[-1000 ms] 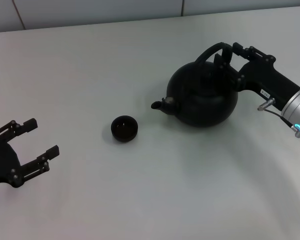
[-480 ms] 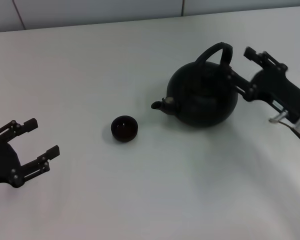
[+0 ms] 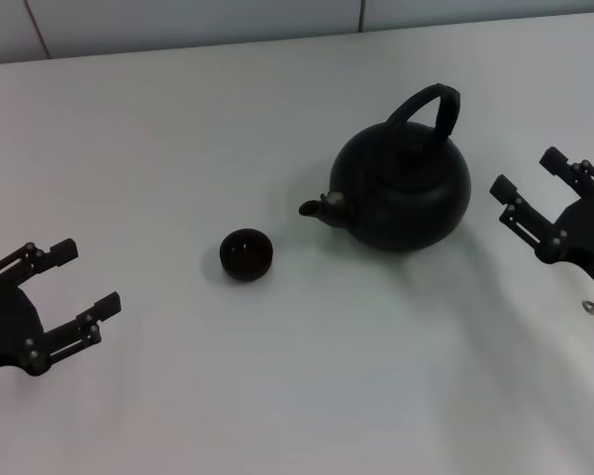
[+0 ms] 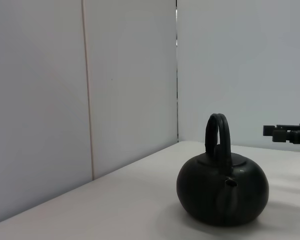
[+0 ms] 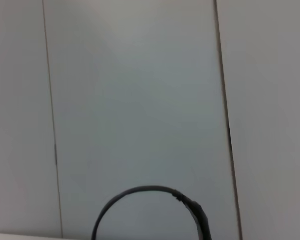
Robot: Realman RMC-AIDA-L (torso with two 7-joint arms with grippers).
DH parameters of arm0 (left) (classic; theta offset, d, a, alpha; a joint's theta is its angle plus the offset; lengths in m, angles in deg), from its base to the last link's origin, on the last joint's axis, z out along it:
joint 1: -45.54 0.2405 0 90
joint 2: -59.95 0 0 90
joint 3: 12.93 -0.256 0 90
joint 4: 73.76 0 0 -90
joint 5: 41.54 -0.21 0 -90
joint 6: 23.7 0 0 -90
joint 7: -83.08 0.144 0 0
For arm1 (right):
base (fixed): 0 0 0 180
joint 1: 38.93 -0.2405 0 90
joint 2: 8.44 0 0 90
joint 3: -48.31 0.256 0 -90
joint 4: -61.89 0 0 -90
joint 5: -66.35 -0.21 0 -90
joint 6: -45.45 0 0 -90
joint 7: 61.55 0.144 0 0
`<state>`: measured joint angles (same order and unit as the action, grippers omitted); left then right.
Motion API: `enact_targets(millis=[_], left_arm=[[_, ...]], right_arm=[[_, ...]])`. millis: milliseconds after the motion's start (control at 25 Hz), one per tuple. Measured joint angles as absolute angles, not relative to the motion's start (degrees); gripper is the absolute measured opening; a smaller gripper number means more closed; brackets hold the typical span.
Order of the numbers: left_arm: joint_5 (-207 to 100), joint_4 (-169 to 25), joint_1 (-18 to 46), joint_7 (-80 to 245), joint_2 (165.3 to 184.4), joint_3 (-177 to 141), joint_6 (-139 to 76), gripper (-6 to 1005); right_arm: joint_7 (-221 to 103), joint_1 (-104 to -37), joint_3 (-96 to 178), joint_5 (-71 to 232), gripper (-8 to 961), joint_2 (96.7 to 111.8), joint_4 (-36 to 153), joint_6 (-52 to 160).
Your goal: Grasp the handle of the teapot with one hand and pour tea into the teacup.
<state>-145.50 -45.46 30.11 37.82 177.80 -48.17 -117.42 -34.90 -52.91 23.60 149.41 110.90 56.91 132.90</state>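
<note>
The round matte-black teapot (image 3: 404, 188) stands upright on the white table, its short spout (image 3: 317, 207) towards the teacup. Its black arched handle (image 3: 434, 109) stands free above the lid. The tiny black teacup (image 3: 246, 254) sits to the left of the spout. My right gripper (image 3: 535, 183) is open and empty, to the right of the teapot and apart from it. My left gripper (image 3: 79, 282) is open and empty at the left edge of the table. The left wrist view shows the teapot (image 4: 222, 187) spout-on. The right wrist view shows only the handle's arch (image 5: 155, 205).
The white table (image 3: 277, 376) ends at a pale panelled wall (image 3: 178, 20) behind. The right gripper's fingertips also show at the edge of the left wrist view (image 4: 287, 133), beyond the teapot.
My right gripper was at the teapot's handle a second ago. It has let go and drawn back to the right, away from the teapot. The teapot, the teacup and my left arm have not moved.
</note>
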Motion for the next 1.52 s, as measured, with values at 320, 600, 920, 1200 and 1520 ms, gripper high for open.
enact_targets(millis=[320, 600, 920, 1200, 1520], left_arm=[[-145.89, -45.10, 28.78, 36.63, 176.70, -49.85, -117.51, 770], [-149.20, -44.88, 24.76, 31.00, 174.11, -51.94, -118.05, 770], [-158.54, -42.74, 18.50, 21.49, 171.30, -51.96, -119.76, 770], [-162.96, -38.86, 16.57, 17.49, 171.52, -51.92, -120.92, 770], [-162.59, -38.81, 16.52, 17.76, 171.90, -51.48, -121.11, 770]], right_arm=[[-22.38, -52.18, 16.66, 157.10, 732, 109.18, 43.99, 141.56], [-1.50, -57.04, 15.51, 177.03, 732, 107.92, 24.90, 143.55], [7.37, -64.43, 15.34, 192.59, 731, 108.35, 14.21, 144.68], [10.11, -65.60, 12.54, 193.60, 731, 108.82, 10.82, 144.35], [9.98, -65.52, 11.77, 193.68, 732, 109.57, 9.98, 143.92]])
